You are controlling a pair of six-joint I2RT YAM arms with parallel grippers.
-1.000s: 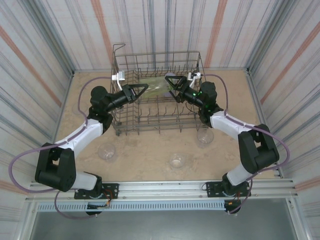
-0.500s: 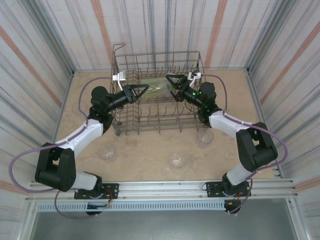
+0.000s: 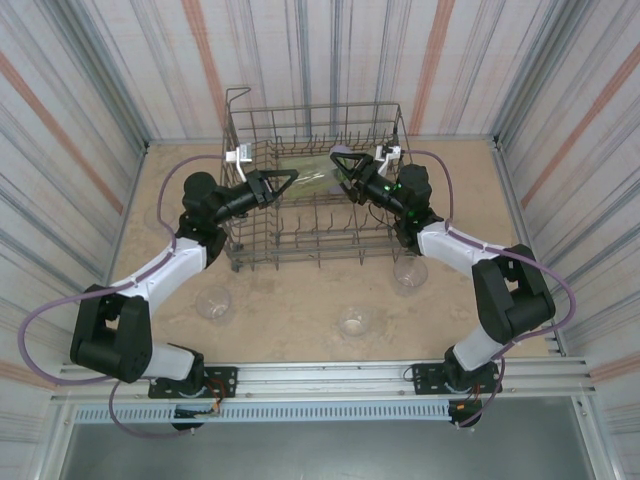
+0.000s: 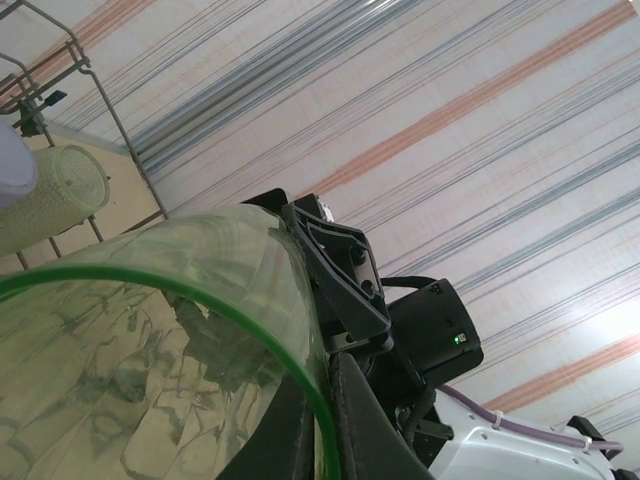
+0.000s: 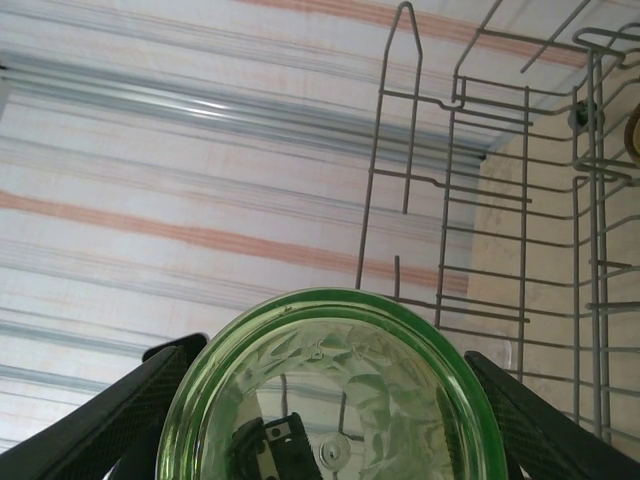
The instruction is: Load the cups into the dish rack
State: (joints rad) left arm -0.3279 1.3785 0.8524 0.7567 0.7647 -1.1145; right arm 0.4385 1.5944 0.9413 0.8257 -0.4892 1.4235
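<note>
Above the dish rack [image 3: 232, 215], at upper centre of the top view, the yellow-green cup [image 3: 312, 172] hangs on its side between both arms. The left end effector [image 3: 291, 177] is clenched on the cup's wall at the rim. The right end effector [image 3: 338, 167] brackets the base, fingers [image 5: 150, 400] flanking it; whether they press cannot be told. A clean handover likely needs the right to seat squarely on the base before the left lets go. Clear cups [image 3: 214, 302] wait on the worktop [image 3: 290, 300], lower in that frame.
</note>
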